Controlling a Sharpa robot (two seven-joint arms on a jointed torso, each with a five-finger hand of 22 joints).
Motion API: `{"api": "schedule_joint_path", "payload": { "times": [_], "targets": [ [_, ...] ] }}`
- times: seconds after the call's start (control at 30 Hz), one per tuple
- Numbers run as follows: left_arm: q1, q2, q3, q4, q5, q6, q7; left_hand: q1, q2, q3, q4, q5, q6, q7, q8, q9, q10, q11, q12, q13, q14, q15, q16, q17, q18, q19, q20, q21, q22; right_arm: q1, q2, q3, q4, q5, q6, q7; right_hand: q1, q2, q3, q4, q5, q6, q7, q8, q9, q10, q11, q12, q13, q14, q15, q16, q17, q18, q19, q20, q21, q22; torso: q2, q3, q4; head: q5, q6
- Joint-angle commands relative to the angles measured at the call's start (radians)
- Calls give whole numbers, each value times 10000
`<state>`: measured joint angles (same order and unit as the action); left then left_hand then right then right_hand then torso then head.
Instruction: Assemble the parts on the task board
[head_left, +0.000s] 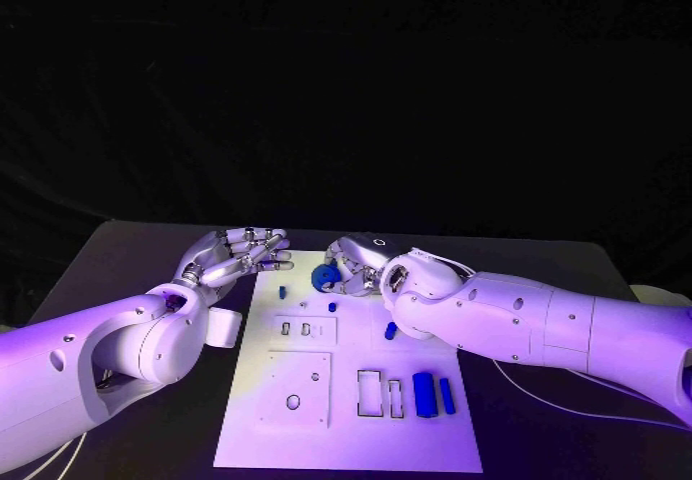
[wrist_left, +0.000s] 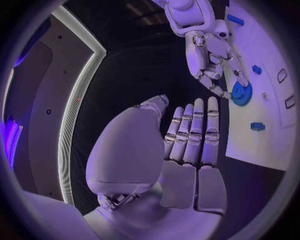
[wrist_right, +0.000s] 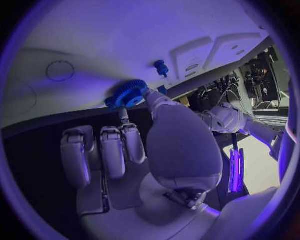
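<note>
The white task board (head_left: 346, 440) lies in the middle of the black table. At its far end my right hand (head_left: 364, 266) pinches a blue toothed gear (head_left: 326, 277) between thumb and a finger. The right wrist view has this gear (wrist_right: 129, 94) at the board's edge (wrist_right: 125, 40), close to a small blue peg (wrist_right: 162, 67). My left hand (head_left: 238, 250) hovers beside the board's far left corner, fingers stretched out and holding nothing. In the left wrist view its fingers (wrist_left: 194, 135) point toward the right hand (wrist_left: 212, 55) and the gear (wrist_left: 241, 93).
On the board sit a small blue peg (head_left: 283, 292), a tiny blue piece (head_left: 332, 306), a blue pin (head_left: 389, 329), a blue block (head_left: 424, 393) and a thin blue bar (head_left: 447, 395). Rectangular slots (head_left: 381, 392) and a raised plate with a hole (head_left: 294, 390) lie nearer me.
</note>
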<state>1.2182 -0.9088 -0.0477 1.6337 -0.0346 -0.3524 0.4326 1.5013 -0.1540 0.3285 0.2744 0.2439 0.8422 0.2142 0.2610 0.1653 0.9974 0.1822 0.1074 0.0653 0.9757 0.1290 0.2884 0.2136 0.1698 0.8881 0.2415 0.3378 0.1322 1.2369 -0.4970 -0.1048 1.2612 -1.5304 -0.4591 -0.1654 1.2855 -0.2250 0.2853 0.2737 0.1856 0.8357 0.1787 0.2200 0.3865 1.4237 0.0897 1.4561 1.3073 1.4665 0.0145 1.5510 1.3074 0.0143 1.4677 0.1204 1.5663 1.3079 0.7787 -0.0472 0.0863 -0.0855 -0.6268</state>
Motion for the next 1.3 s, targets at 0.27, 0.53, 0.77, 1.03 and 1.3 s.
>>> {"api": "schedule_joint_path", "payload": {
  "times": [0.27, 0.53, 0.77, 1.03, 1.3],
  "targets": [
    [19, -10, 10, 26, 0, 153, 37, -58, -62, 82, 15, -67, 42, 209, -71, -12, 43, 4, -54, -7, -6, 80, -56, 22, 132, 48, -3, 0, -22, -3, -323, -3, 311, 301, 95, 187, -325, 317, -557, 155, 351, 77, -27, -64, 43, 67, 46, -1, 985, 880, 77, 12, 1858, -143, 1031, 91, 45, 2629, 4, 22, -26, 30, 23],
    [19, -11, 10, 22, 0, 145, 33, -58, -62, 82, 15, -67, 42, 209, -71, -12, 43, 4, -54, -7, -6, 80, -56, 22, 132, 48, -3, 0, -22, -3, -377, -3, 374, 514, 329, 253, -451, 493, -607, 165, 482, 239, -74, -15, 82, 158, 6, 69, 1083, 888, 47, 22, 1895, -143, 1031, 72, 45, 2629, 8, 12, -10, 17, 0],
    [19, -13, 10, 27, -1, 142, 34, -58, -62, 82, 15, -67, 42, 209, -71, -12, 43, 4, -54, -7, -6, 80, -56, 22, 132, 48, -3, 0, -22, -3, -356, -4, 358, 604, 550, 260, -598, 601, -630, 171, 514, 302, -100, -9, 97, 218, -17, 114, 1147, 896, 28, 31, 1931, -143, 1031, 54, 45, 2629, 5, 0, -3, -7, -31],
    [22, -29, 10, 38, -1, 130, 36, -58, -62, 82, 15, -67, 42, 209, -71, -12, 43, 4, -54, -7, -6, 80, -56, 22, 132, 48, -3, 0, -22, -2, -363, -5, 301, 628, 547, 201, -618, 620, -630, 172, 518, 309, -103, -9, 98, 200, -21, 99, 1126, 892, 25, 27, 1912, -143, 1031, 51, 45, 2629, 2, -5, 1, 8, -43],
    [24, -45, 10, 32, -1, 121, 31, -64, -72, 92, 11, -69, 35, 217, -81, -15, 40, 9, -72, -8, -5, 82, -67, 27, 131, 49, -2, -4, -28, -2, -381, -5, 324, 616, 574, 92, -622, 623, -631, 170, 518, 306, -103, -12, 98, 186, -21, 87, 1109, 894, 24, 29, 1922, -143, 1031, 50, 45, 2629, 6, 6, -6, -3, -42]
  ]
}}
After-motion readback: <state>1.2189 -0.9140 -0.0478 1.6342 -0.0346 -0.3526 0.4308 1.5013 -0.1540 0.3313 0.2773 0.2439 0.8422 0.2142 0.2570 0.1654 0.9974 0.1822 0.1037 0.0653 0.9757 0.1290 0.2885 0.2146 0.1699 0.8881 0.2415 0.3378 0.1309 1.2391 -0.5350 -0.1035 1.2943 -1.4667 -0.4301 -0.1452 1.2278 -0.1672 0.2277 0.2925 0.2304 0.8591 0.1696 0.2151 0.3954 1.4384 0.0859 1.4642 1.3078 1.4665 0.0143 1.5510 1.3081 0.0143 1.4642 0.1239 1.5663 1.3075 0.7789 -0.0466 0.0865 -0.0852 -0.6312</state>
